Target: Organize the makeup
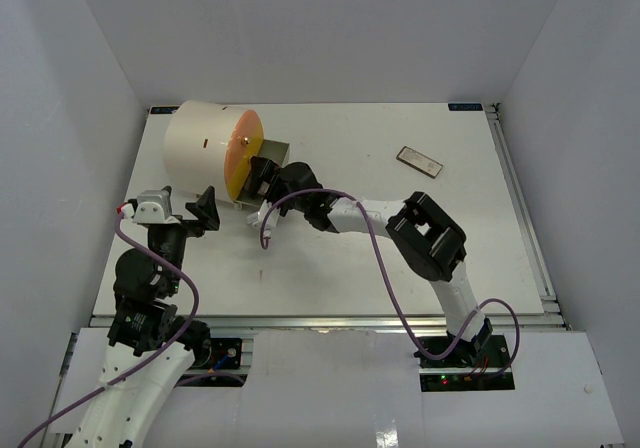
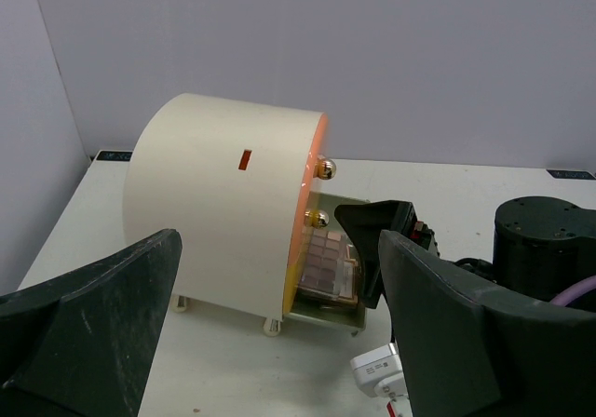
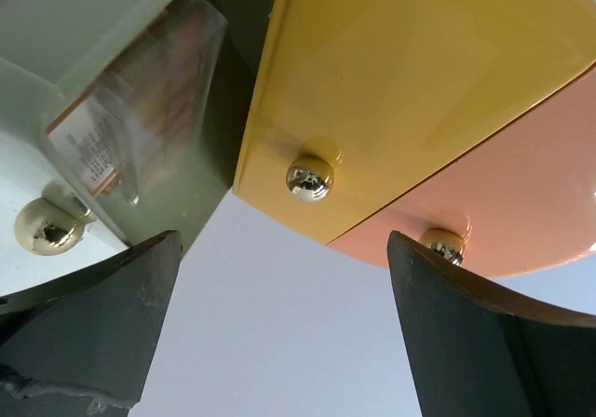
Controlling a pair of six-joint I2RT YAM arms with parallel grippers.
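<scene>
I have both grippers spread wide and empty: my left gripper [image 2: 279, 240] hangs beside the cream cylinder [image 2: 214, 203], my right gripper [image 3: 284, 240] just before its gold knobs [image 3: 309, 177]. A brown palette [image 2: 328, 261] lies in the pulled-out drawer [image 2: 321, 313] (pans showing). A second palette [image 1: 419, 161] sits well apart on the table [image 1: 330, 268].

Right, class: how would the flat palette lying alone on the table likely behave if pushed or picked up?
The palette looks flat and rigid, so it would probably slide, not roll. Lying flush on the table, its thin edges likely offer little to pinch.
</scene>
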